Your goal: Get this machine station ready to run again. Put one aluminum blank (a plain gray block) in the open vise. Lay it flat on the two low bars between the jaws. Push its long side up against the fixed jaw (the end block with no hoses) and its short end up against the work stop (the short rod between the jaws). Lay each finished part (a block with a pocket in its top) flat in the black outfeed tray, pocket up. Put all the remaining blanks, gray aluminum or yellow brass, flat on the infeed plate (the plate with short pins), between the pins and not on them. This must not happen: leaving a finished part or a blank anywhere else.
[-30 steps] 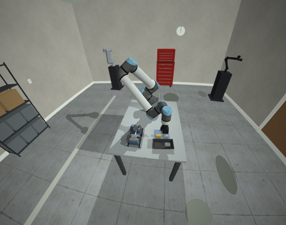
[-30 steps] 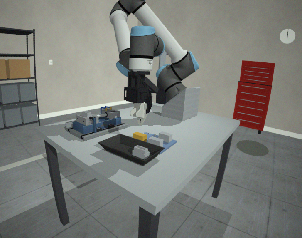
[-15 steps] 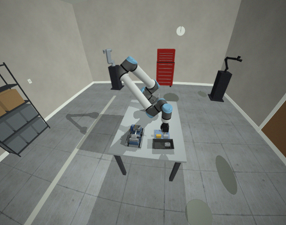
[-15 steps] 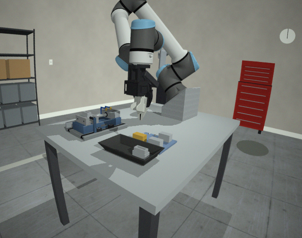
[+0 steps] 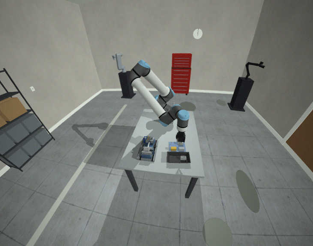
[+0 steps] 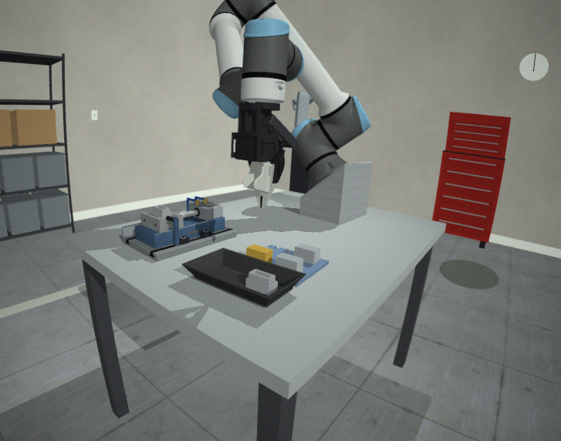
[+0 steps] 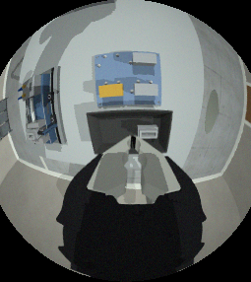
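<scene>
I am holding the jaws [image 5: 178, 142] [image 6: 261, 204] [image 7: 133, 140] clenched on nothing above the bench [image 5: 161, 170] [image 6: 346, 304] [image 7: 181, 59]. The pocketed finished part [image 5: 183, 158] [image 6: 261, 281] [image 7: 148, 131] is sitting in the black outfeed tray [image 5: 173, 161] [image 6: 223, 280] [image 7: 113, 130]; one yellow brass blank [image 5: 173, 149] [image 6: 258, 253] [image 7: 110, 90] and two gray aluminum blanks [image 5: 181, 149] [image 6: 289, 261] [image 7: 146, 89] are resting on the infeed plate [image 5: 173, 144] [image 6: 321, 264] [image 7: 113, 72].

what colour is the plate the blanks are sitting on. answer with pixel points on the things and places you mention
The infeed plate [image 5: 165, 143] [image 6: 319, 265] [image 7: 113, 74] is blue with small pale pins, seen best in the wrist view.
</scene>
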Robot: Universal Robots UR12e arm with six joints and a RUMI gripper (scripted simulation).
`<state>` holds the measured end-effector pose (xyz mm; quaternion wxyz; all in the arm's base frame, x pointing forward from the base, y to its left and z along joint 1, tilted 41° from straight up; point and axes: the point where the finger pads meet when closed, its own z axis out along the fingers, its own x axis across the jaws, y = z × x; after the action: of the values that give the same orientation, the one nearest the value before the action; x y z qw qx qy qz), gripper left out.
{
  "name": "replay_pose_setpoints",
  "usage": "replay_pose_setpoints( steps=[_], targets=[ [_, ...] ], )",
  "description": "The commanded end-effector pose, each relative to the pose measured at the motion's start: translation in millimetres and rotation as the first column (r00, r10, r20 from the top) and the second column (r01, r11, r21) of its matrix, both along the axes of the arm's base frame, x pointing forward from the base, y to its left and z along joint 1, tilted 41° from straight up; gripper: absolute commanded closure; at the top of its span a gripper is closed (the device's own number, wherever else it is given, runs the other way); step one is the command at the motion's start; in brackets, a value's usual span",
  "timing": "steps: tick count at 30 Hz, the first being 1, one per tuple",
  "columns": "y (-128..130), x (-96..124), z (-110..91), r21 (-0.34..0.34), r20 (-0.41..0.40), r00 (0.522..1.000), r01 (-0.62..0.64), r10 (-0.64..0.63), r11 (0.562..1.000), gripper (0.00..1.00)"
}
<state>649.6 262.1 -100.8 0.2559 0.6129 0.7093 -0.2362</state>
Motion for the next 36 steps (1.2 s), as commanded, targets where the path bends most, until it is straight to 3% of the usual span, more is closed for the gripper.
replay_pose_setpoints(
  steps=[1, 13, 17, 19, 29, 32, 36],
  targets=[
    [4, 0, 5, 0.0, 0.001, 1.0, 0.0, 0.0, 1.0, 1.0],
    [7, 1, 8, 0.0, 0.001, 1.0, 0.0, 0.0, 1.0, 1.0],
    [12, 23, 6, 0.001, 0.001, 1.0, 0.0, 0.0, 1.0, 1.0],
    [12, 23, 6, 0.001, 0.001, 1.0, 0.0, 0.0, 1.0, 1.0],
    [35, 144, -2, 0.001, 0.001, 1.0, 0.0, 0.0, 1.0, 1.0],
    [36, 157, -3, 0.001, 0.001, 1.0, 0.0, 0.0, 1.0, 1.0],
    [36, 158, -3, 0.001, 0.001, 1.0, 0.0, 0.0, 1.0, 1.0]
  ],
)
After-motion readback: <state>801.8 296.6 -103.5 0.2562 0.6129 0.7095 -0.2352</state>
